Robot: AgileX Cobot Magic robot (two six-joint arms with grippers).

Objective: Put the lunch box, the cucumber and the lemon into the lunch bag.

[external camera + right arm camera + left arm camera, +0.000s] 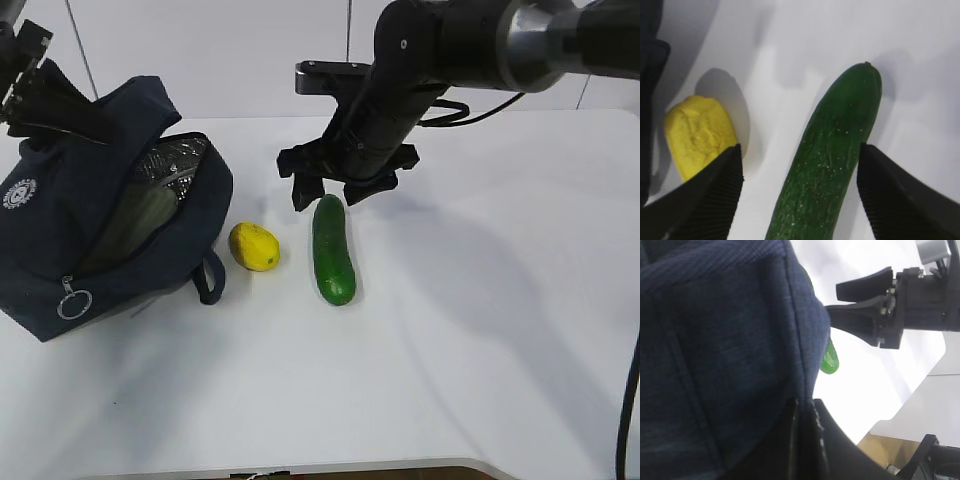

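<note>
The navy lunch bag lies at the left with its foil-lined mouth open toward the middle. The pale green lid of the lunch box shows inside it. My left gripper is shut on the bag's upper edge, and navy fabric fills the left wrist view. The lemon lies just right of the bag, and the cucumber lies right of the lemon. My right gripper is open above the cucumber's far end. In the right wrist view its jaws straddle the cucumber, with the lemon beside the left finger.
A metal ring pull hangs at the bag's near corner, and a loop handle lies beside the lemon. White tabletop stretches right and toward the front edge. The cucumber's tip and the right gripper show in the left wrist view.
</note>
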